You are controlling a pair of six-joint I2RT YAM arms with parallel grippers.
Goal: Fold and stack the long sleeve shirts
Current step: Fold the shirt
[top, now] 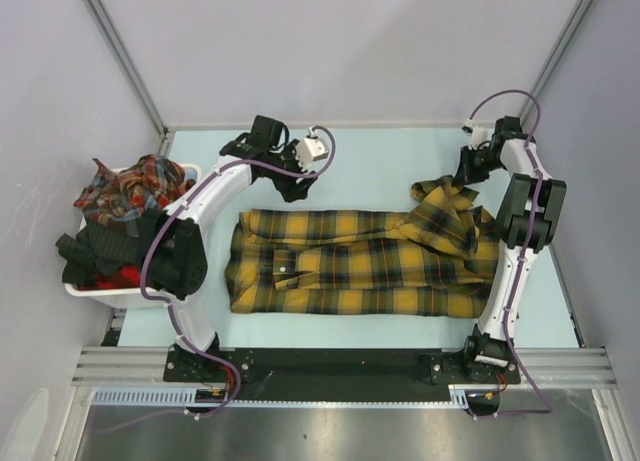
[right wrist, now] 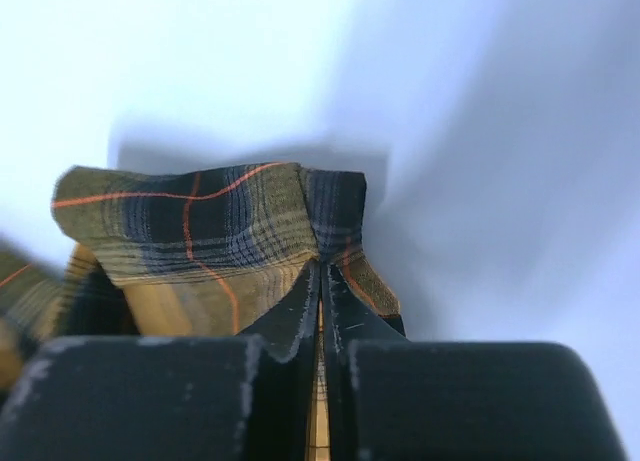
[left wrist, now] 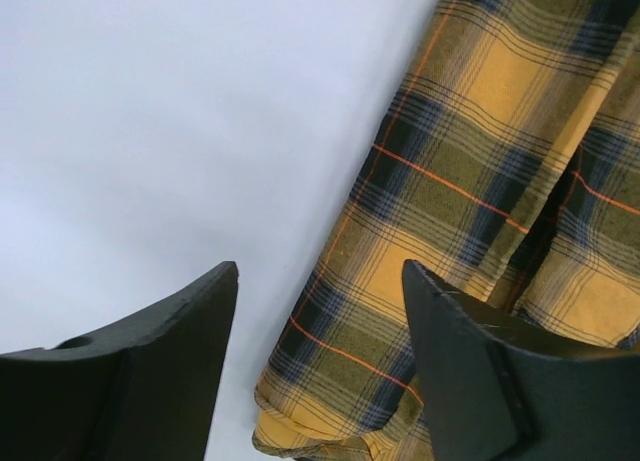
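Observation:
A mustard-yellow plaid long sleeve shirt (top: 360, 261) lies folded lengthwise across the middle of the table. My right gripper (top: 470, 171) is shut on a bunched part of this shirt (right wrist: 210, 231) at its right far end and holds it at the table top. My left gripper (top: 297, 186) is open and empty, just beyond the shirt's far left edge. In the left wrist view the shirt's folded edge (left wrist: 440, 241) lies between and ahead of the open fingers (left wrist: 470, 351). Other red-toned plaid shirts (top: 135, 186) are heaped in a bin at the left.
A white bin (top: 100, 293) at the table's left edge holds the red plaid shirts and dark cloth (top: 95, 251). Grey walls close in the table at the back and sides. Pale blue table surface (top: 380, 161) lies beyond the shirt.

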